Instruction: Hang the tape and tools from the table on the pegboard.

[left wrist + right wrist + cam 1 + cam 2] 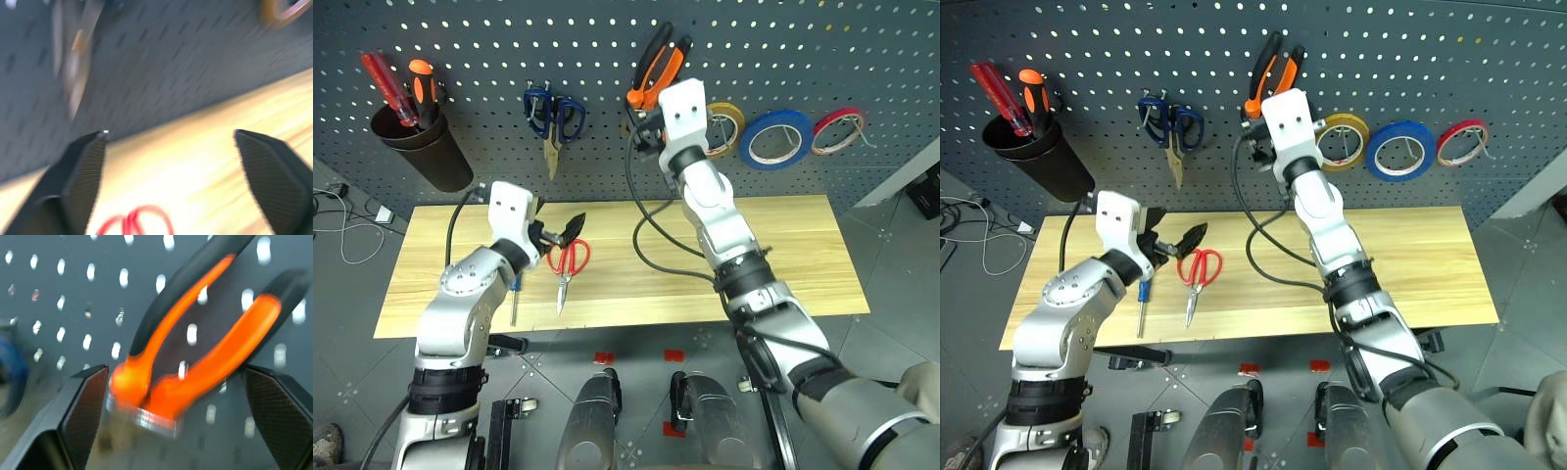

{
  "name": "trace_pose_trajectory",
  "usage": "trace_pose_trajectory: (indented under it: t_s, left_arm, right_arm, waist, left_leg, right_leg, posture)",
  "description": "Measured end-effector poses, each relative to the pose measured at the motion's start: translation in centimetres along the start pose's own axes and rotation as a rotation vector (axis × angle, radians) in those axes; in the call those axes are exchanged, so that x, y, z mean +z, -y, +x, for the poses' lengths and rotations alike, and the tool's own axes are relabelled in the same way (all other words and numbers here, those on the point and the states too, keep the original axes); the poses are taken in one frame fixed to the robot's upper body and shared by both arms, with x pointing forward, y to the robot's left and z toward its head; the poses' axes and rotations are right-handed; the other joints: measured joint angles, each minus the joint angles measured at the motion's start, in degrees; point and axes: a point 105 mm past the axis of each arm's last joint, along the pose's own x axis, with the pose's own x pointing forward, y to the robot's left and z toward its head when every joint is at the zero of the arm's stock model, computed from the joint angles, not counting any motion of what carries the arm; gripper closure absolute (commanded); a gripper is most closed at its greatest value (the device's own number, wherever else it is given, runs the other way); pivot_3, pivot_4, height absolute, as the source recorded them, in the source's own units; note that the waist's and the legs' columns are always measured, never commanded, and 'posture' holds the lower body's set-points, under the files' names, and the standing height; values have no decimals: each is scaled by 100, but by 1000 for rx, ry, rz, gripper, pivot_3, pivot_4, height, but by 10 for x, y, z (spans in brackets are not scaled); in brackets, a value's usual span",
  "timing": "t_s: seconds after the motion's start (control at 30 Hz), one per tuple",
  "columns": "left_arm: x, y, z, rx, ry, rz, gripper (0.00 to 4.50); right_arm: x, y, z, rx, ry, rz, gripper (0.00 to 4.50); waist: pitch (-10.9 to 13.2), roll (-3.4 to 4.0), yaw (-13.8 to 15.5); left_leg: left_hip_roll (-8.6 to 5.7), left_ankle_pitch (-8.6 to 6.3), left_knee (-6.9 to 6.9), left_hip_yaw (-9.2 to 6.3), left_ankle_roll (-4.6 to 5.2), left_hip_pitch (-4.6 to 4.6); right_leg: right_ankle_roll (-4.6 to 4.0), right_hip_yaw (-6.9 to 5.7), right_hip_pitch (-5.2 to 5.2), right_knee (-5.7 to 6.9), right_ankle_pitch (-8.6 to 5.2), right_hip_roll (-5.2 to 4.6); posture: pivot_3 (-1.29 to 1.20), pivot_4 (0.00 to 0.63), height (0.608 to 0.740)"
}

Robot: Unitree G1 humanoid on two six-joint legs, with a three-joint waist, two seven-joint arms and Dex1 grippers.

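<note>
- I see the blue tape [775, 139] on the pegboard [607, 59] at the upper right of the head view, between a yellow tape ring [723, 126] and a thin red tape ring [837, 130].
- The orange-and-black pliers [656, 67] are up on the pegboard at top centre, handles pointing up, head at the bottom.
- My right gripper [173, 391] sits right at the pliers' head; in the wrist view its fingers stand wide apart on either side of the head, and I see no grip on it.
- The red-handled scissors [567, 266] lie flat on the desk [783, 255], left of centre, blades pointing toward the near edge.
- The blue-handled screwdriver [1142, 305] lies on the desk just left of the scissors, partly hidden under my left arm.
- My left gripper [560, 233] hovers just above the scissors' handles, fingers spread wide and holding nothing; the red loops show between them in the left wrist view.
- Blue-handled scissors [552, 119] hang on the pegboard in the upper middle-left.
- A black cup [423, 147] at the upper left holds a red-handled screwdriver [389, 88] and an orange-handled screwdriver [424, 86].
</note>
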Motion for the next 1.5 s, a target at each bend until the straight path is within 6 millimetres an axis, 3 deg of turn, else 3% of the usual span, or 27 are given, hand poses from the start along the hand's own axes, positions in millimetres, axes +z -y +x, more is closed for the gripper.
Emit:
trace_pose_trajectory:
  t_s: [0.1,0.2,0.3,0.43,0.67,0.77,1.17,1.37,1.5]
  left_arm:
    - [-37,-3,-13,66,-155,-17,13]
    - [-57,-3,-19,129,-252,-44,13]
    - [-67,3,-17,136,-302,-45,13]
    - [-95,6,-12,150,-419,-65,13]
    - [-114,15,9,148,-502,-149,13]
    - [-111,12,15,163,-510,-170,552]
    - [-109,8,27,141,-537,-188,4156]
    - [-109,6,27,117,-533,-193,4176]
    - [-113,9,16,117,-491,-173,4176]
  right_arm:
    - [-18,-21,-38,184,-118,100,0]
    - [-18,-45,-78,394,-204,181,0]
    - [-14,-56,-100,507,-255,219,0]
    - [-25,-77,-129,658,-370,249,0]
    - [-23,-91,-142,771,-394,210,0]
    - [-26,-86,-144,777,-414,191,0]
    - [-30,-71,-153,835,-462,127,0]
    - [-37,-60,-159,817,-505,83,0]
    - [-29,-60,-162,804,-476,49,0]
  waist:
    - [0,0,-2]
    - [2,3,21]
    - [1,2,66]
    - [2,1,73]
    - [0,-3,88]
    - [0,-3,88]
    - [-9,1,98]
    - [-13,2,93]
    - [-13,2,67]
  left_leg:
    - [0,-4,-1,-3,6,-3]
    - [-2,-17,4,-11,27,-2]
    - [-1,-17,8,-18,25,3]
    - [1,-14,11,-12,22,7]
    - [-3,-16,9,-16,24,3]
    - [-4,-17,8,-17,24,3]
    - [-7,-16,11,-19,21,6]
    - [-5,-12,11,-19,14,8]
    - [-5,-7,10,-15,2,7]
  right_leg:
    - [0,-1,-2,-3,0,0]
    - [1,-3,0,3,0,-2]
    - [3,-8,5,6,0,-2]
    - [29,-3,4,8,-16,-2]
    - [28,-11,5,6,-14,-2]
    - [10,-15,7,3,-4,-2]
    - [38,-16,14,6,-19,-6]
    - [37,-17,15,8,-18,-6]
    - [36,-14,13,2,-18,-8]
  posture:
    - [69,343,740]
    - [63,346,740]
    - [58,347,740]
    - [51,345,740]
    - [38,340,740]
    - [36,340,740]
    - [15,317,740]
    - [-4,306,740]
    - [-13,304,740]
